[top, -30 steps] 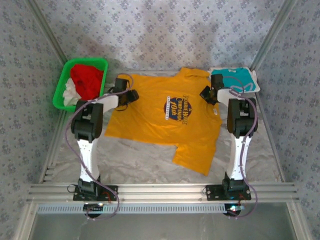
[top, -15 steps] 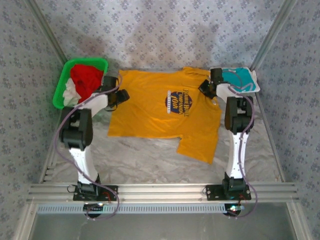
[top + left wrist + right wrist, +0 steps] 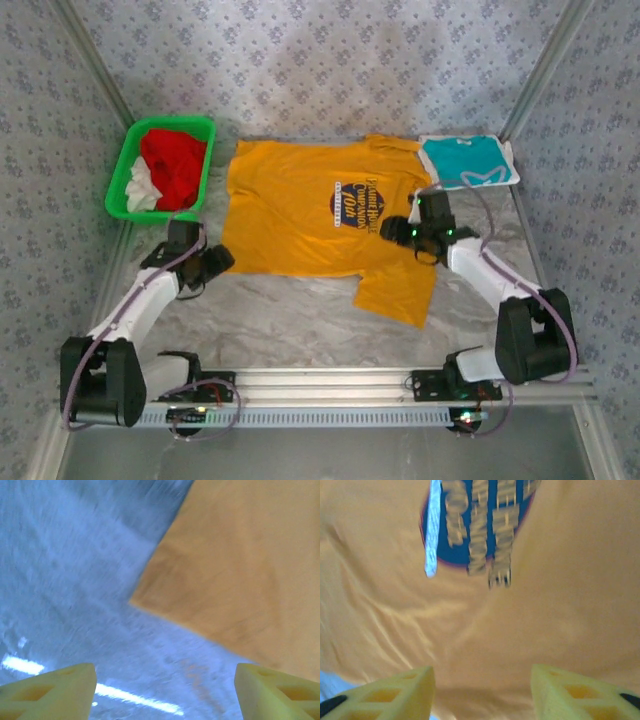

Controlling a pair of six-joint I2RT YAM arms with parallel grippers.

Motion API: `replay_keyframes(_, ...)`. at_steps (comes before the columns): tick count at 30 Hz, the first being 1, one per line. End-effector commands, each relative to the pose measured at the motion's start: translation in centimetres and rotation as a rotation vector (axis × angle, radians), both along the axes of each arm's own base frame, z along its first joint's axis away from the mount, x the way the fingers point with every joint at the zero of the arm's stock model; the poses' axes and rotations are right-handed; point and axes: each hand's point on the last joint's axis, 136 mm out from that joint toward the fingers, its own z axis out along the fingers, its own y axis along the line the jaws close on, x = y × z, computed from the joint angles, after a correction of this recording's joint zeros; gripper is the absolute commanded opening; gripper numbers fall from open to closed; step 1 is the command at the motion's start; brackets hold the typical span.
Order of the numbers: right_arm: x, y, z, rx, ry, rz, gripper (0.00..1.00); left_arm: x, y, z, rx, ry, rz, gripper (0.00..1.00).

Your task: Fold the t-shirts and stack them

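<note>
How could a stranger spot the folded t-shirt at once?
Start at the big yellow-orange t-shirt spread in the middle, then look to the far right corner. There lies the teal t-shirt, a small folded rectangle with a white mark, unlike the red cloth heaped in the green basket.

Overhead: light even and diffuse, from above. Soft grey shadows on the back wall (image 3: 330, 70), only faint ones beside the arms. Picture slightly soft, colours a little washed.

Left wrist: bluish cast. Table (image 3: 65, 555) ahead of the left gripper (image 3: 162, 692) smeared into streaks, with white glare bars close by its left fingertip. Edge of the yellow-orange t-shirt (image 3: 240, 570) fuzzy.

Right wrist: warmer, dimmer. Chest print (image 3: 480, 525) ahead of the right gripper (image 3: 481, 692) blurred, lettering unreadable; fingertips sharper.
</note>
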Motion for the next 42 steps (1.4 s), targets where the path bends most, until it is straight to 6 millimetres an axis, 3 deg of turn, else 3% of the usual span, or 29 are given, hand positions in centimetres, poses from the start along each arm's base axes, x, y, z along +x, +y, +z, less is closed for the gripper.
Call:
replay_keyframes(1,-0.1,-1.1,-0.1,-0.026,-0.079,-0.023,0.58,1.4,-1.4,-0.4,-0.083,-0.016,-0.021,0.73)
replay_keyframes(7,0.8,-1.0,-0.1,-0.039,-0.088,-0.026,0.58,3.2,-1.4,-1.3,-0.065,-0.021,-0.040,0.74)
replay_keyframes(12,0.9,-1.2,-0.2,-0.041,-0.093,-0.040,0.58,3.8,-0.5,-1.8,0.011,0.001,-0.053,0.73)
replay_keyframes(24,0.8,-1.7,0.1,-0.041,-0.108,-0.060,0.58,5.5,-0.1,-3.4,0.051,0.031,-0.074,0.66)
replay_keyframes(34,0.3,-2.0,-0.2,-0.032,-0.093,-0.072,0.58,6.3,-0.7,-4.1,0.027,0.034,-0.086,0.35)
replay_keyframes(37,-0.1,-2.5,-0.5,-0.044,-0.071,-0.098,0.58,6.1,-0.8,-3.8,0.022,0.033,-0.089,0.17)
replay_keyframes(40,-1.6,-3.9,-1.8,-0.039,0.054,-0.182,0.58,5.7,-0.7,-3.3,0.026,0.031,-0.087,0.00)
replay_keyframes(42,-3.6,-4.8,-2.8,-0.038,0.163,-0.235,0.58,5.3,-0.6,-2.9,0.027,0.028,-0.083,0.00)
